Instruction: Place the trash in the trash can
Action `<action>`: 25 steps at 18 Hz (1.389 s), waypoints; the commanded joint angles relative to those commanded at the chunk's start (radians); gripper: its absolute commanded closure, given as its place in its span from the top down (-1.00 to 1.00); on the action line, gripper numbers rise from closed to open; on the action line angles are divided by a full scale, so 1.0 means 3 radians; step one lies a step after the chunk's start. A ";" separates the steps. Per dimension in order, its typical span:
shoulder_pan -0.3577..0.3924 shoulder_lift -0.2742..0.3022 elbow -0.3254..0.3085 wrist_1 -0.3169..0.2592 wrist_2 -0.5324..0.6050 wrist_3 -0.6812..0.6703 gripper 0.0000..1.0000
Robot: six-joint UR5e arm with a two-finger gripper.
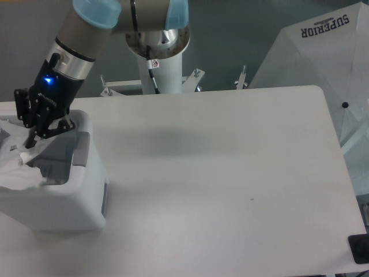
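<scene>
Trash bag at the bin mouth, just below my fingers

Plastic bag (pixel 14 164), crumpled and whitish, sits in the open top of the trash can (pixel 63 202), bulging over its front edge. It lies directly beneath and slightly left of my gripper (pixel 31 135), whose fingertips point down into the opening. Whether my fingers pinch the bag or have let go I cannot tell; the dark fingers overlap it. No bottle is visible from here. I judge the bag needs to sink further in, so the coming move turns on pushing or releasing straight down. Beyond the bin, the white table (pixel 219 167) stretches away to my far side
</scene>
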 joint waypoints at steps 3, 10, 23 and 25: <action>0.0000 -0.0066 0.0066 0.0000 0.0005 -0.0005 -0.60; 0.0005 -0.0077 0.0082 0.0005 0.0005 0.0036 0.44; 0.1036 0.0414 0.0107 0.0020 0.0000 0.0046 1.00; 0.1338 0.0389 0.0143 0.0010 0.0005 0.0290 1.00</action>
